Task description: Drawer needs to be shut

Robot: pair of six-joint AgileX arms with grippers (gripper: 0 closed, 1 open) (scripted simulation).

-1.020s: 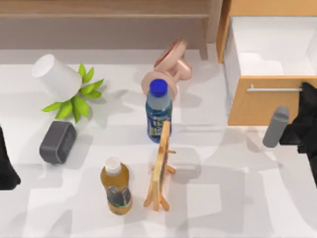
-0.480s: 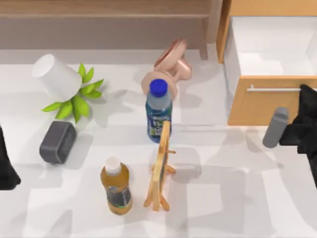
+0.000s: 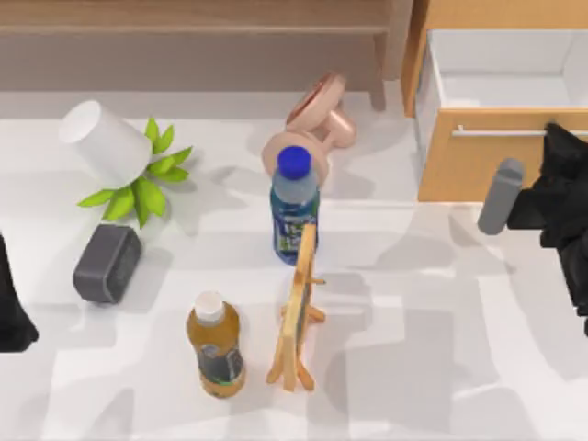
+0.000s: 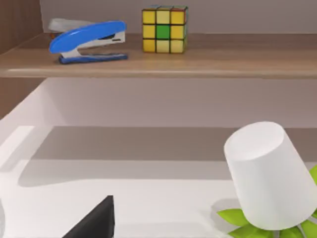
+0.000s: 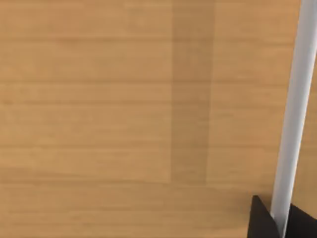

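Observation:
The drawer (image 3: 469,165) stands at the table's far right, part way out. It has a light orange-brown wooden front, a thin silver bar handle (image 3: 496,131) and white inner walls (image 3: 514,55). My right gripper (image 3: 556,142) is up against the front at the handle's right end. In the right wrist view the wooden front (image 5: 124,99) is very close, and the silver handle (image 5: 297,109) runs down to the black tip of my right gripper (image 5: 282,223). My left gripper (image 3: 9,276) is parked at the table's left edge.
A long brown shelf unit (image 3: 202,28) lines the back, holding a blue stapler (image 4: 89,39) and a colour cube (image 4: 164,29). On the table are a white cup (image 3: 103,138) over a green plant (image 3: 138,184), a grey box (image 3: 107,262), a blue bottle (image 3: 294,204), an orange bottle (image 3: 215,344), a wooden stand (image 3: 299,308) and a pink object (image 3: 317,115).
The drawer front has slid back toward the cabinet, leaving less of the white inside showing. My right gripper moved the same way with it. The left arm has not moved.

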